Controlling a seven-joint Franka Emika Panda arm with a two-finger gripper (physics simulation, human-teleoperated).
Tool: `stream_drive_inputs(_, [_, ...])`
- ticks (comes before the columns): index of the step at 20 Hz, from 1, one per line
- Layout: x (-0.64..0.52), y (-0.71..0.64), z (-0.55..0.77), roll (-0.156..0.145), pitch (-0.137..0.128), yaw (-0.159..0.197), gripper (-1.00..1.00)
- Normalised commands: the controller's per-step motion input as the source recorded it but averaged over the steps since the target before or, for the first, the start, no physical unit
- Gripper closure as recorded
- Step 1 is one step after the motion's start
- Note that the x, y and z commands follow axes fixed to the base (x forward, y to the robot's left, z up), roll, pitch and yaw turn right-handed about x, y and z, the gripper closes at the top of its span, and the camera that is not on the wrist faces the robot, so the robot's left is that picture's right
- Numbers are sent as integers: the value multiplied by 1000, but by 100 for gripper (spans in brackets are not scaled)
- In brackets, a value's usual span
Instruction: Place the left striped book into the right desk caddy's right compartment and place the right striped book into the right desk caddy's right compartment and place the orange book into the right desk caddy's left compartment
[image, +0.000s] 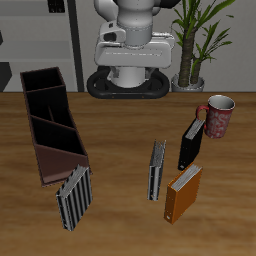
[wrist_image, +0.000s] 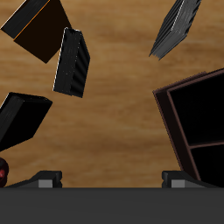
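Note:
The right desk caddy (image: 40, 160) (wrist_image: 171, 122) lies lengthwise, with its squarish right compartment (image: 43, 81) at the far end and its sloped left compartment (image: 58, 140) nearer the front. Both are empty. The right striped book (image: 74, 197) (wrist_image: 175, 26) stands just off the caddy's low end. The left striped book (image: 157, 168) (wrist_image: 72, 61) stands mid-table, and the orange book (image: 183, 193) (wrist_image: 35, 26) stands beside it, nearer the front edge. My gripper (wrist_image: 112, 180) is open and empty, high above the table between the books and the caddy. The exterior view shows it.
A plain black book (image: 190, 143) (wrist_image: 22, 118) stands behind the orange one. A patterned red mug (image: 218, 116) stands farther back beside it. A potted plant (image: 195, 40) is at the back near the robot's base.

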Motion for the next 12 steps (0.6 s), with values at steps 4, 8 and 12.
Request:
stream_drive_inputs(4, [1,-48,31,-16,-4,-7,-100])
stream_drive_inputs(8, [16,-7,84,-18,-20,-5,-100])
stream_drive_inputs(12, [192,4,60,-58,-24,-25,-100])
